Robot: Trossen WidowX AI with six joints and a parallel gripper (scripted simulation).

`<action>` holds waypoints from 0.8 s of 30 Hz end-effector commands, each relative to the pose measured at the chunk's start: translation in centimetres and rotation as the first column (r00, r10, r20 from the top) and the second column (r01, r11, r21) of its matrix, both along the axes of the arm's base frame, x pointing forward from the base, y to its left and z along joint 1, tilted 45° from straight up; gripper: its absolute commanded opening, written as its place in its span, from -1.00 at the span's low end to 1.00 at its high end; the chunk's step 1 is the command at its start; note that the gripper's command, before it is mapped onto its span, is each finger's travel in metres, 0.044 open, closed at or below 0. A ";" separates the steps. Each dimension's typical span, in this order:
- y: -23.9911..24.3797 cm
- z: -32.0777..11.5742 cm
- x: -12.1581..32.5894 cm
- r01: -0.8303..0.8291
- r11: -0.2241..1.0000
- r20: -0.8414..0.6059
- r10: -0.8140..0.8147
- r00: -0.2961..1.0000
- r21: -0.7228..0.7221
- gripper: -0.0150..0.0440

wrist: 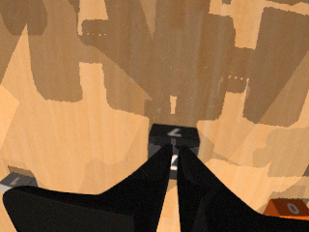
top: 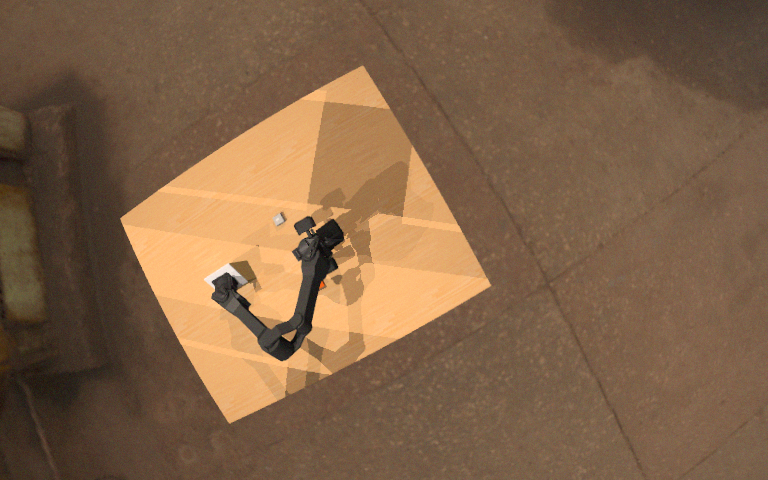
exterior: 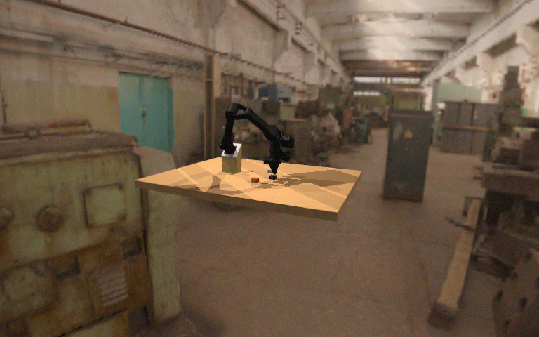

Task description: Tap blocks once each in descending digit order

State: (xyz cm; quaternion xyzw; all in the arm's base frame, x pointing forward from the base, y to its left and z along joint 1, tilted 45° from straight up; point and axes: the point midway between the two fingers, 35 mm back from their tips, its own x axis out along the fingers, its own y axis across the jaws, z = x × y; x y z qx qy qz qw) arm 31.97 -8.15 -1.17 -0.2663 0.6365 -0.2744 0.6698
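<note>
A black block (exterior: 272, 177) (wrist: 164, 131) with a white digit, seemingly an upside-down 7, stands on the table. My gripper (exterior: 274, 173) (wrist: 175, 151) points down right at this block, its tips together with no block gripped between them. Whether the tips touch its top is unclear. The arm hides this block in the top view. An orange block (top: 322, 285) (exterior: 255, 180) (wrist: 278, 207) shows a 0 and lies to the right in the wrist view. A grey block (top: 278, 219) (exterior: 269, 170) (wrist: 20, 181) lies at the left there, partly behind a finger; its digit resembles a 1.
The arm's base stands on a white-topped pedestal (top: 212, 277) (exterior: 231, 165) on the wooden table (top: 226, 186) (exterior: 309, 199). The arm reaches from there over the blocks. Dark arm shadows cross the table top.
</note>
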 end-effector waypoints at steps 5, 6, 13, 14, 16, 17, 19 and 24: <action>-0.7 -0.9 -0.2 -0.004 1.000 -0.015 0.004 1.000 -0.005 -0.42; -0.7 -0.9 -0.2 -0.004 1.000 -0.015 0.004 1.000 -0.005 -0.42; 1.3 1.0 -0.2 -0.004 1.000 -0.014 0.004 1.000 -0.003 -0.42; 1.4 1.2 -0.3 -0.004 1.000 -0.015 0.004 1.000 -0.004 -0.42; 1.4 1.2 -0.3 -0.004 1.000 -0.015 0.004 1.000 -0.004 -0.42; 1.4 1.2 -0.3 -0.004 1.000 -0.015 0.004 1.000 -0.004 -0.42; 2.2 1.9 -0.2 -0.004 1.000 -0.014 0.004 1.000 -0.002 -0.42; 7.0 6.7 -0.5 -0.004 1.000 -0.015 0.004 1.000 0.000 -0.42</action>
